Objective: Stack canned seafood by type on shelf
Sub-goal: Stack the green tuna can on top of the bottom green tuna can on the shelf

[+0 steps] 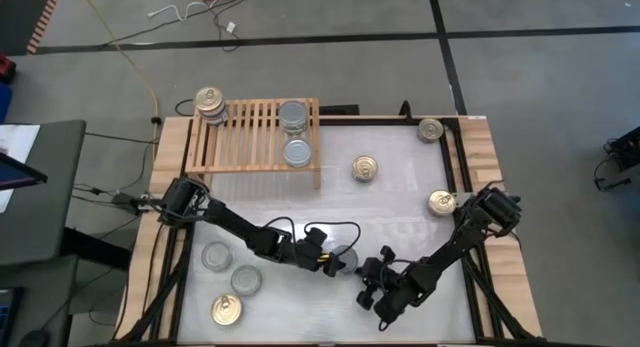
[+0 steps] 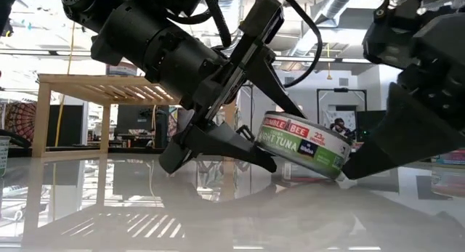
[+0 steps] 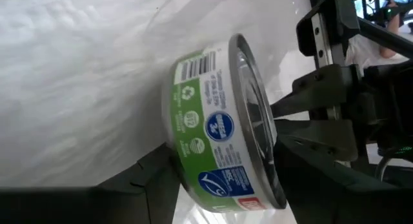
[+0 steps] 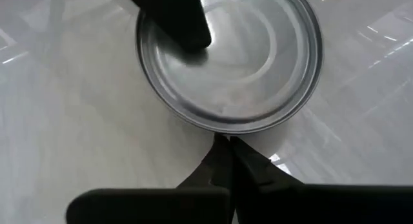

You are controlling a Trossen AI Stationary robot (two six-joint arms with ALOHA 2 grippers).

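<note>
The low light-wood slatted shelf (image 1: 255,137) sits at the table's far side, well apart from the action. It carries a gold-topped stack of tins (image 1: 210,103) at its left end and silver-topped tins (image 1: 293,117) toward its right.

Near the front edge, far from the shelf, a short round green-and-white tuna tin with a silver top (image 2: 305,144) stands tilted. The left gripper (image 2: 231,139) straddles it with fingers spread, one on top and one beneath. The right gripper (image 4: 227,150), its tips pressed together, pokes the tin's rim.

That grip looks loose, so the tin may slip or roll away. Loose tins lie on both sides of the shelf route: three toward the front left (image 1: 232,280) and gold-topped ones (image 1: 366,168) to the right of the shelf.
</note>
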